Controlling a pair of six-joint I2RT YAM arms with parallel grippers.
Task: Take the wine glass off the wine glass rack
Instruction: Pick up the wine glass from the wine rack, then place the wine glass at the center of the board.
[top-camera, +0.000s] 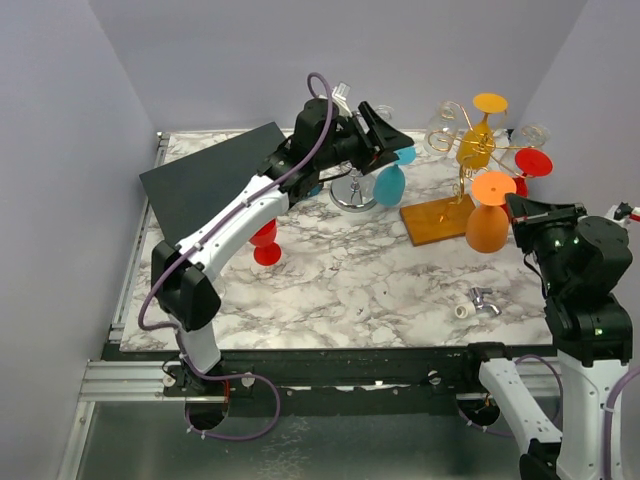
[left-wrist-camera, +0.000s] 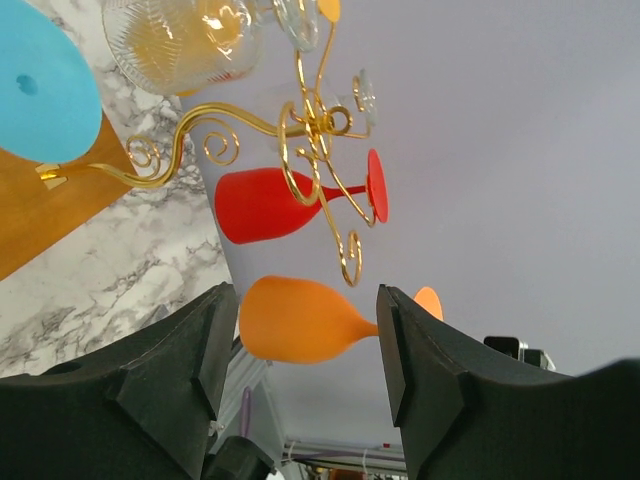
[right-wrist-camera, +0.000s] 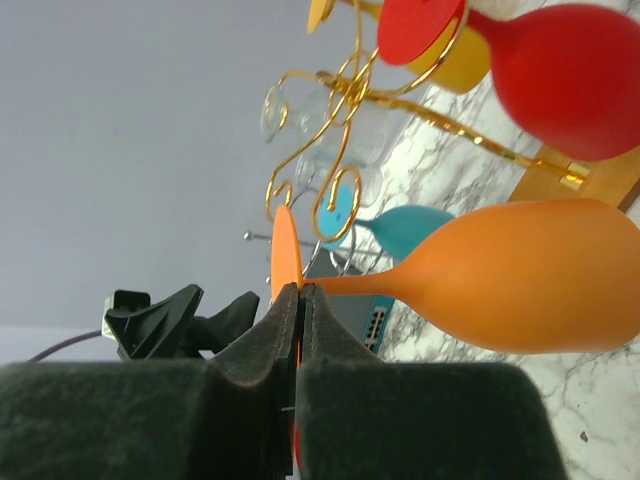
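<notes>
The marble table (top-camera: 330, 280) carries everything; one black board (top-camera: 200, 180) lies at its upper left, apparently as a set-down area. There are two arms. The left arm (top-camera: 240, 215) reaches to the upper centre of the top view, and the left gripper (left-wrist-camera: 300, 310) stands with its jaws apart and nothing between them, pointed across at the rack, probably in reserve. The right arm (top-camera: 585, 280) sits at the right edge, and the right gripper (right-wrist-camera: 300, 300) is clamped flat on the thin foot of the orange wine glass (top-camera: 487, 228). The foot is likely the grip point because the bowl is too wide. One gold wire rack (top-camera: 462, 175) stands on one wooden base (top-camera: 435, 222) at upper right. Its curled hooks carry glasses by the stem, bowl down, so a glass must slide outward along its hook to come free. The orange wine glass hangs from the right gripper in front of the rack, already clear of the wire. Glass count: one orange, one yellow (top-camera: 474, 145), one teal (top-camera: 390, 185) just below the left gripper, and two red: one on the rack (left-wrist-camera: 265, 205) and one on the table (top-camera: 266, 245) under the left arm. At least two clear glasses (top-camera: 445, 125) hang at the rack's top. One silver round base (top-camera: 350, 197) sits beside the teal glass. One small metal fitting (top-camera: 480, 300) lies loose at lower right.
</notes>
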